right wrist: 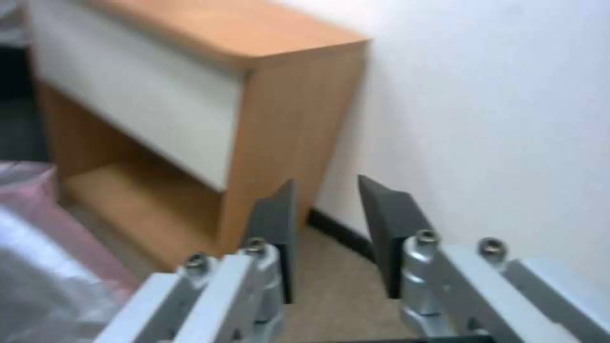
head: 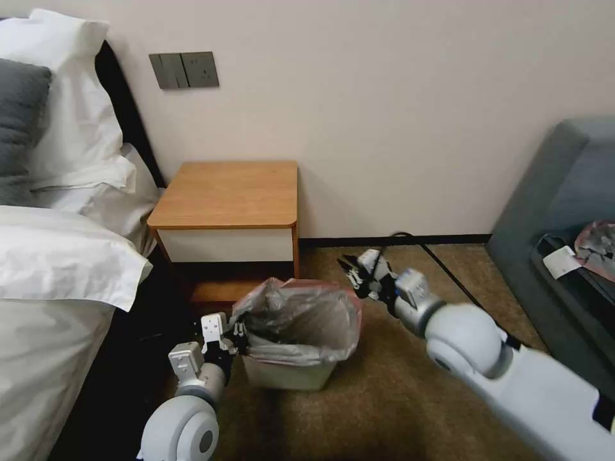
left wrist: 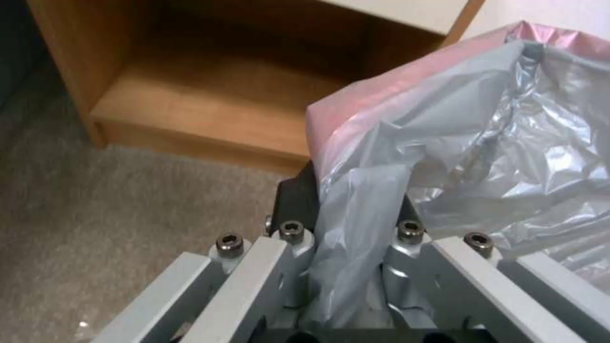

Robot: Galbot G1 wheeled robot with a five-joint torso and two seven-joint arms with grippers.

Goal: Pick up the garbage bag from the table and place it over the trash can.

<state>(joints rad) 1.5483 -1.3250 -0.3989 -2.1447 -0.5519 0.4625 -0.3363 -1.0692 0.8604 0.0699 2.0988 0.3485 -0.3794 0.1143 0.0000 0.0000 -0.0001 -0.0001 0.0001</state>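
I have the thin, wrinkly, translucent grey plastic garbage bag with the pink-red rim [head: 301, 320] already draped over the small cream-beige rectangular plastic trash can [head: 288, 374], which stands on the brown carpet at lower centre of the head view, just in front of the small square table with the orange-brown wooden top and white drawer front [head: 227, 195]. My left tool [head: 238, 333] sits at the bin's left edge, low in the frame, and the left wrist view shows a fold of the grey film [left wrist: 356, 228] running down between its two dark pads, so I read it as pinching the bag on that side. My right tool [head: 351, 272] hangs to the right of the bin and a little above the bag's rim, near but apart from it; in the right wrist view its dark pads [right wrist: 279, 233] stand spread with only carpet and baseboard between them, and the pink edge of the bag [right wrist: 38, 200] lies off at the left margin of that picture. The relation I am steering by is this: the unsecured right rim lies down and to the left of the right tool in the head view, so that arm is the nearer one for seating it, I judge, while the left keeps its side anchored.
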